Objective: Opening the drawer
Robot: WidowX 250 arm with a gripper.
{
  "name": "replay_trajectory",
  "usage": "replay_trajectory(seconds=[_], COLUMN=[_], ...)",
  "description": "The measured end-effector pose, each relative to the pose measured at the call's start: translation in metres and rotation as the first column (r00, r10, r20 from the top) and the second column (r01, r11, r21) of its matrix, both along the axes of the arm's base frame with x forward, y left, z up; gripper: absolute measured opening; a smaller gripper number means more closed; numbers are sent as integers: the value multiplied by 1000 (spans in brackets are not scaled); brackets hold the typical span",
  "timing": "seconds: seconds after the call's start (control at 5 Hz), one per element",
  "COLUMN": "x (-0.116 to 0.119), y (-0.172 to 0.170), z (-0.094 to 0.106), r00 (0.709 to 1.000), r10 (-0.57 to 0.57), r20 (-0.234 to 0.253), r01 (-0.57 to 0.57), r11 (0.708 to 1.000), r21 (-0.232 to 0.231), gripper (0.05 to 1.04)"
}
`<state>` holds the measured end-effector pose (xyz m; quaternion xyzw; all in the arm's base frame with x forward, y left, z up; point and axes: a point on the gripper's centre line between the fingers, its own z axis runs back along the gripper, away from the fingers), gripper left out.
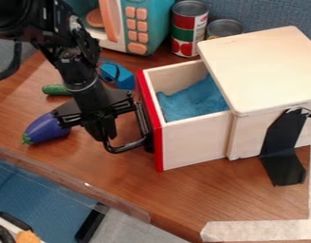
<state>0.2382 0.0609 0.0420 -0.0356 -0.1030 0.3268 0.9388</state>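
Observation:
My gripper (106,130) hangs down at the left of the wooden box (262,61), with its lower end at the black handle (127,146). That handle is a loop on the red front (151,126) of the drawer (195,142). The drawer stands pulled out of the box toward the left, and a blue cloth (193,99) lies inside it. The gripper's lower end overlaps the loop's left part; whether it touches the handle is unclear.
A purple toy eggplant (45,129), a green toy vegetable (57,89) and a blue object (117,76) lie around the arm. Behind stand a toy microwave (148,23) and two cans (189,28). Black tape (285,147) holds the box's front side; the table edge (69,178) runs along the lower left.

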Motion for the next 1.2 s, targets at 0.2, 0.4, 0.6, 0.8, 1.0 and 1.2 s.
replay_trajectory(seconds=[0.2,0.4,0.6,0.8,1.0,1.2], x=[-3,-5,-2,2,1,-7], y=[1,-1,-4,-5,-4,-3], z=[-1,0,7,27,59,96], r00=[1000,998,996,992,990,982], r10=[-4,-50,-73,-111,-132,-167], r20=[-12,-28,-44,-59,-51,-88], r01=[4,50,72,112,135,178], r11=[1000,999,997,993,989,972], r21=[-5,-11,-13,27,62,150], gripper=[181,418,735,985,1003,1001])
